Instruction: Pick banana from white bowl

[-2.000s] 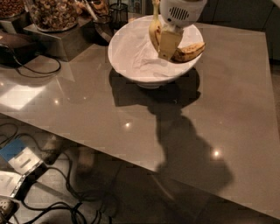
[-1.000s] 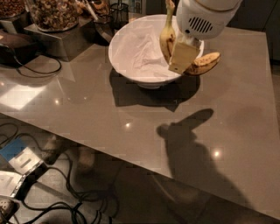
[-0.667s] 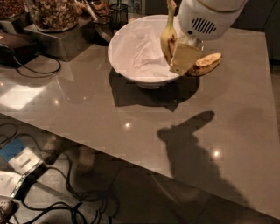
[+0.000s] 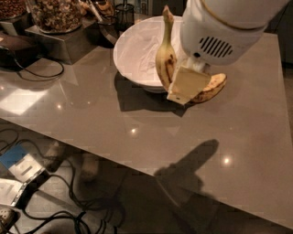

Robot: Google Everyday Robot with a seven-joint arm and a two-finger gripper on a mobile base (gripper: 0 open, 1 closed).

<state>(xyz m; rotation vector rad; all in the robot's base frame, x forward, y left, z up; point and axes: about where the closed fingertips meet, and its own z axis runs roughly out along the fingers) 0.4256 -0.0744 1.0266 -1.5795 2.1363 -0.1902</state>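
**Spotted banana lifted from its bowl**

Above the glossy grey-brown bench (image 4: 238, 128), the white robot end effector (image 4: 185, 87) is clamped on the bend of the curved, brown-flecked yellow banana (image 4: 164, 59). It holds the fruit stem-up by the right rim of the large, round, paper-lined white bowl (image 4: 137, 50). The ripe skin may slip in that narrow pinch, dropping the fruit to the bench. Compared with a second ago, the banana hangs higher and nearer the camera. Glass jars of nuts (image 4: 57, 13) stand behind.
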